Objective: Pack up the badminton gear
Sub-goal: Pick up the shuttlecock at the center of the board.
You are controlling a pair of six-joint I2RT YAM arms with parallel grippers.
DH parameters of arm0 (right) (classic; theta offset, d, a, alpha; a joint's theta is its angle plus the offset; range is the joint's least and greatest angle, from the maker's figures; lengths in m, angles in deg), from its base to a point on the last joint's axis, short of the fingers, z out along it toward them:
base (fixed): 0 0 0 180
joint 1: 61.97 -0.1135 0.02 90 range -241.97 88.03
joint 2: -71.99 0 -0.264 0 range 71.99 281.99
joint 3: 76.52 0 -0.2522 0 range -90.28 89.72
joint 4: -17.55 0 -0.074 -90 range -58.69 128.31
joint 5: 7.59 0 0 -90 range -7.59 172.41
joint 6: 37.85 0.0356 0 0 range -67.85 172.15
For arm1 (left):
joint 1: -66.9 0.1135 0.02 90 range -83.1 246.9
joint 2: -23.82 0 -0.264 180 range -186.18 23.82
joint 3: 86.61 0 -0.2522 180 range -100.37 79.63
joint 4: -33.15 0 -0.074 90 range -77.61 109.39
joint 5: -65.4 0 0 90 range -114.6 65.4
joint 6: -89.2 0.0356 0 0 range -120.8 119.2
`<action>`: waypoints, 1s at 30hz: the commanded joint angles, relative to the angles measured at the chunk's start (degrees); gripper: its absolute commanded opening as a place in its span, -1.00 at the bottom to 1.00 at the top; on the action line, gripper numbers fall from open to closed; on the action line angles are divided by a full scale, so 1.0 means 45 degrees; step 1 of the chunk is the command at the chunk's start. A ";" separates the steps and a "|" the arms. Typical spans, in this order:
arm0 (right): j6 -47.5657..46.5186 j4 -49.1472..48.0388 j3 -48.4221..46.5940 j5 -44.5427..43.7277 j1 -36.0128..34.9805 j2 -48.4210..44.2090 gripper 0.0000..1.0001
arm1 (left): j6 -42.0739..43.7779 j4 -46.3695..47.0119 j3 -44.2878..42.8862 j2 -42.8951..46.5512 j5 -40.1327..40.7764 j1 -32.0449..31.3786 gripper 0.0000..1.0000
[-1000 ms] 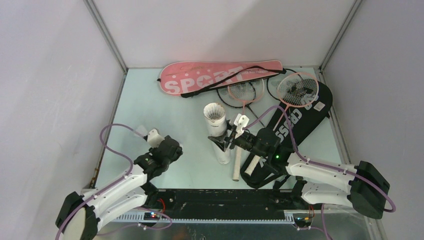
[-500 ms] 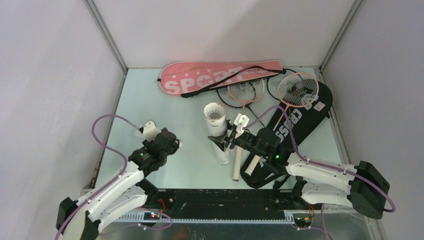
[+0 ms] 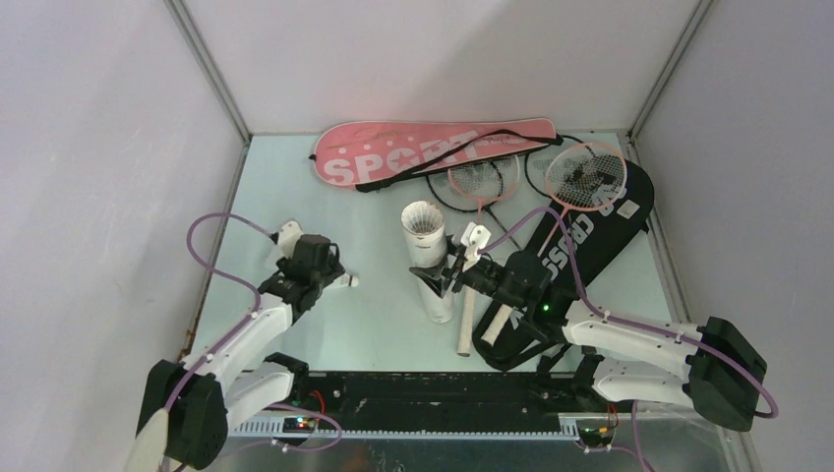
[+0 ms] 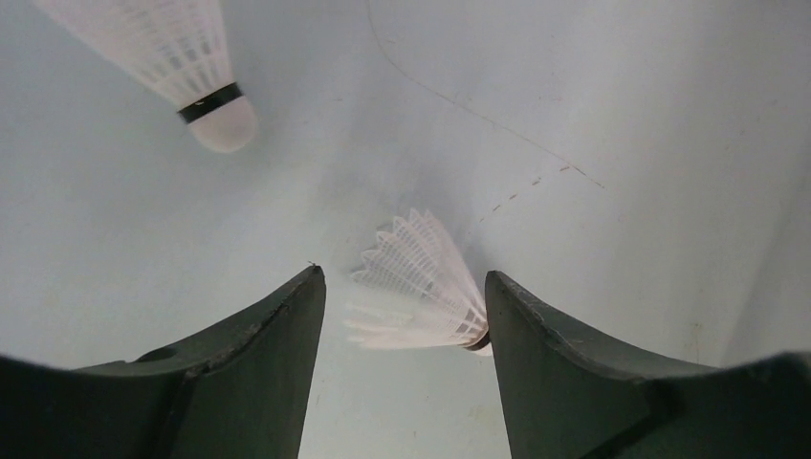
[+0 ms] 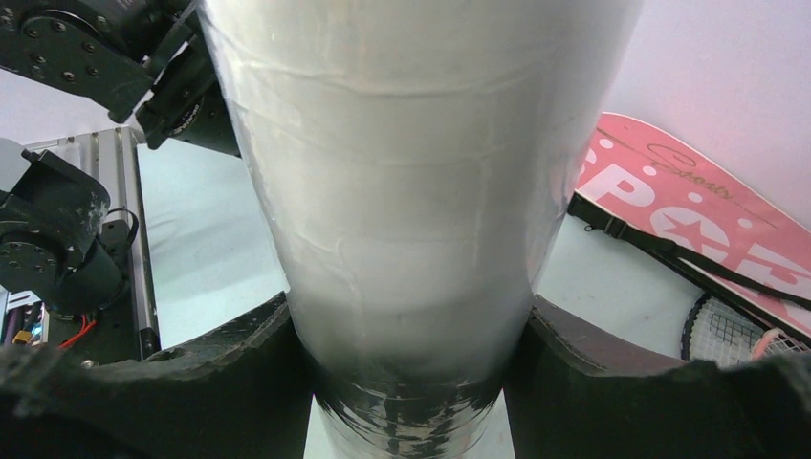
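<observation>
The left fingers (image 4: 258,373) stood open, straddling a white feather shuttlecock (image 4: 416,287) that lay on its side on the worktop (image 4: 593,105). Its long axis ran roughly across the gap: cork end down by the finger on the right of the wrist view, feather skirt fanning toward the other finger. I could not tell whether the cork touched that finger or only sat just beside it. Nothing was gripped on this side. A second shuttlecock (image 4: 172,53) lay farther ahead, up and to the left, its cork pointing back toward the fingers.

The left arm was clearly the nearer one. My right fingers (image 5: 143,402) were closed around the tube (image 5: 411,191), holding it near the middle of the worktop, well off to the right of the left fingers. From above, its open mouth (image 3: 423,221) faced up and away from the bases, with white feathers showing inside.

I judged that closing across the skirt might crush the feathers, so turning the wrist to take the cork looked wiser.

The surface was a smooth pale green with a few fine scratches. Plain white walls enclosed it. The pink bag (image 3: 413,155) lay at the far side, the black bag and rackets toward the right.
</observation>
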 commanded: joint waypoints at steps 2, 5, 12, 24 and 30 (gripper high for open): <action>-0.0214 0.0164 -0.0376 -0.0051 0.0144 -0.0107 0.25 | 0.1357 0.1461 -0.0350 -0.0902 -0.1582 0.0339 0.37; -0.0188 0.0146 -0.0432 0.0078 0.0183 -0.0077 0.25 | 0.1615 0.1427 -0.0594 -0.1374 -0.1928 0.0361 0.33; -0.0107 0.0264 -0.0496 0.0087 0.0174 -0.0096 0.25 | 0.1412 0.0899 -0.0440 -0.1458 -0.2280 0.0354 -0.19; 0.0039 0.0217 -0.0491 0.0183 0.0143 -0.0025 0.24 | 0.2025 0.0574 -0.0940 0.1430 -0.3090 0.0305 -1.00; -0.0255 0.0450 -0.0495 0.0200 0.0036 0.0117 0.23 | 0.5436 0.0289 -0.5403 0.3001 -0.2929 -0.1703 -1.00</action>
